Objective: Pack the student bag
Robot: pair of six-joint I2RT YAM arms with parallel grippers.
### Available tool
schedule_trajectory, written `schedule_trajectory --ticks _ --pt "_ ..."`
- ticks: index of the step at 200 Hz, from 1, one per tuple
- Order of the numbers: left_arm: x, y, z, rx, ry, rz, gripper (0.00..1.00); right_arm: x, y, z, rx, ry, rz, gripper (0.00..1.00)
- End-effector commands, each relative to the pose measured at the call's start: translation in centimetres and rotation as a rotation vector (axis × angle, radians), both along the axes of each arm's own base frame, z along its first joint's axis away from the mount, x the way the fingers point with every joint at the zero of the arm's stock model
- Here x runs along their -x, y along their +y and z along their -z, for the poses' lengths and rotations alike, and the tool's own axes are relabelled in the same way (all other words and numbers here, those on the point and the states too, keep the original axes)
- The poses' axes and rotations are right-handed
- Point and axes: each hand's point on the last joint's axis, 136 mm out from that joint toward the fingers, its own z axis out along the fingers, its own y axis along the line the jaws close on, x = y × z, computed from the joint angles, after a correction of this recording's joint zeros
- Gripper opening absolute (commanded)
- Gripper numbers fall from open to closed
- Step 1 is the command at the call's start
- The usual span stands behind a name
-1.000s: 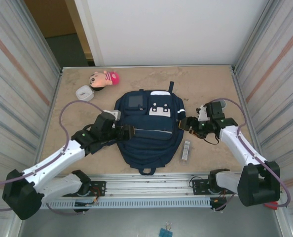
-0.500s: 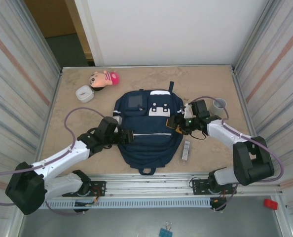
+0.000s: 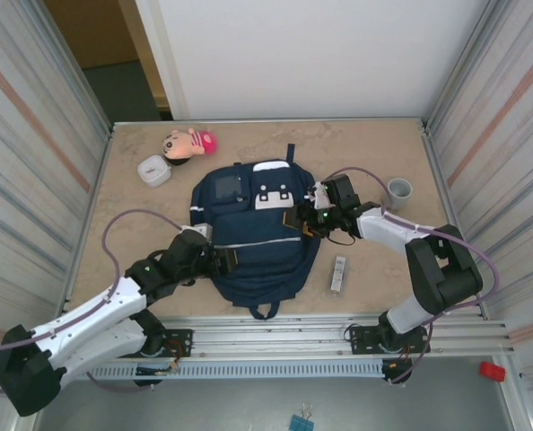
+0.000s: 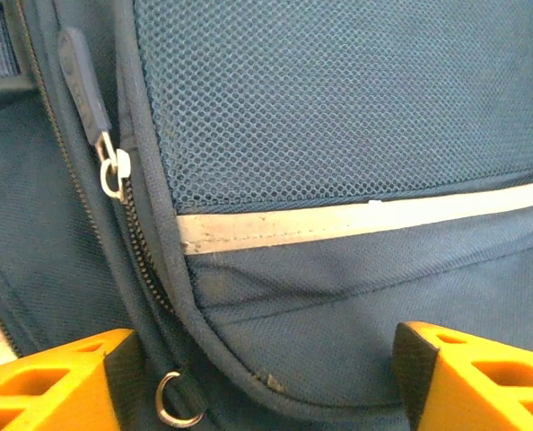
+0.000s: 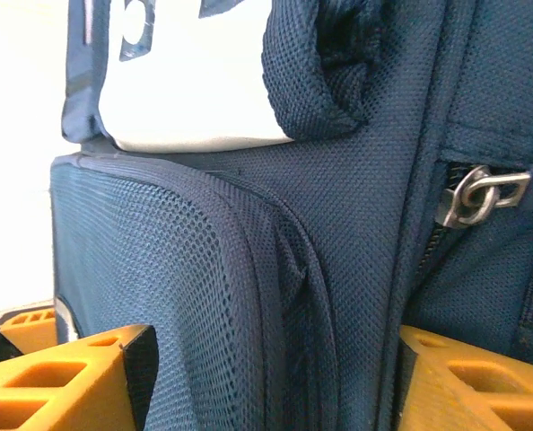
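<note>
On the desk (image 3: 374, 148) lies the student bag (image 3: 249, 235), flat and seemingly zipped. At its left flank the left claw (image 3: 223, 259) straddles the pocket seam, spread, and at its right flank the right claw (image 3: 301, 222) is spread likewise. Opening looks like the step: next, pinch a zip pull (image 4: 112, 171).

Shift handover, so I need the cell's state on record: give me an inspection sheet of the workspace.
Surface: tan table, mottled.
Job's things: student bag lying flat, mid-table.
Clutter: doll, white container, grey cup, small white bar beside bag.
Grippers: left gripper and right gripper open, fingers flanking bag's sides.
Cables: purple cables loop over table.
Surroundings: corrugated side walls, white back wall.
</note>
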Motion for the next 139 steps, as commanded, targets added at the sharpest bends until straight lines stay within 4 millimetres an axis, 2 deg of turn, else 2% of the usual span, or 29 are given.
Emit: schedule_trajectory --ticks 1,34,77,110,139 --pt "-0.2 1.1 -1.8 -0.054 -0.053 -0.009 0.8 -1.1 0.1 -2.9 -0.002 -0.092 -0.002 0.68" --pt "-1.1 1.6 -5.3 -0.092 -0.184 0.025 0.87 -0.5 -2.9 -4.6 0.065 -0.119 0.042 0.7" --pt "-2.2 1.1 -9.6 -0.201 -0.386 0.166 0.89 1.9 -9.0 -5.7 0.18 -0.108 0.153 0.71" --pt "-2.4 -0.5 -10.7 -0.243 -0.435 0.301 0.89 4.7 -13.2 -4.7 0.289 -0.055 0.23 0.72" --pt "-2.6 -1.9 -10.5 -0.25 -0.418 0.369 0.9 6.9 -14.8 -3.4 0.347 0.004 0.252 0.72"
